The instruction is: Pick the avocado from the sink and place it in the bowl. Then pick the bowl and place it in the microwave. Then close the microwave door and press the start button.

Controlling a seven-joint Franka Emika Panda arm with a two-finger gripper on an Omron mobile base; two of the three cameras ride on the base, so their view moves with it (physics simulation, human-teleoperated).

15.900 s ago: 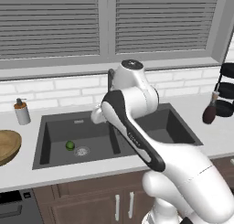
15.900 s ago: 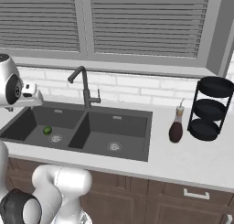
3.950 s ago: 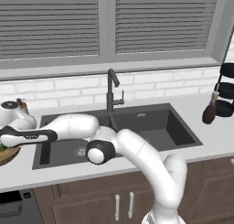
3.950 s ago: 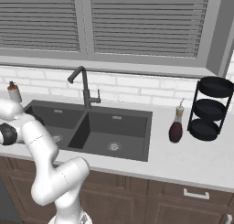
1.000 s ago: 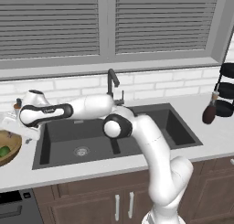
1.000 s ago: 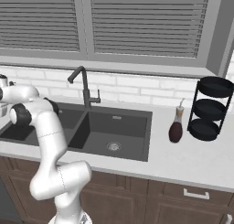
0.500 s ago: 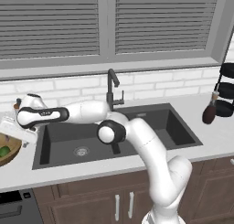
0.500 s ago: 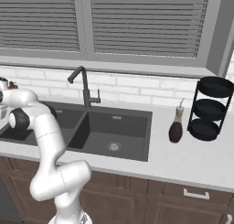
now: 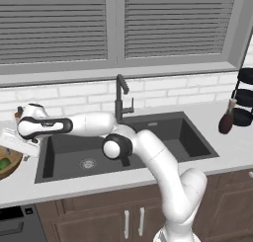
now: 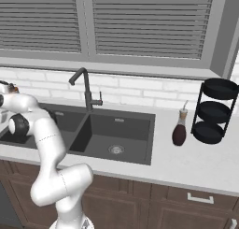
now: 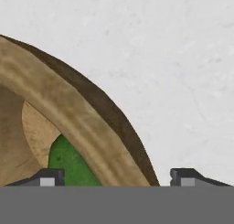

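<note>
Green avocado (image 11: 68,166) inside wooden bowl (image 11: 64,109), hand (image 11: 116,175) spread wide astride rim.

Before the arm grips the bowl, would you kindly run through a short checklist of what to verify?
1. Avocado inside the bowl: ok; the green fruit lies behind the rim.
2. Gripper open: ok; the fingertips stand wide apart.
3. Rim between the fingertips: ok; one fingertip sits over the inside, the other over the counter.
4. Fingers low enough to clamp the rim: cannot tell.
5. Bowl on the counter beside the sink: ok, left of the basin.
6. Microwave door open and path free: cannot tell.
</note>
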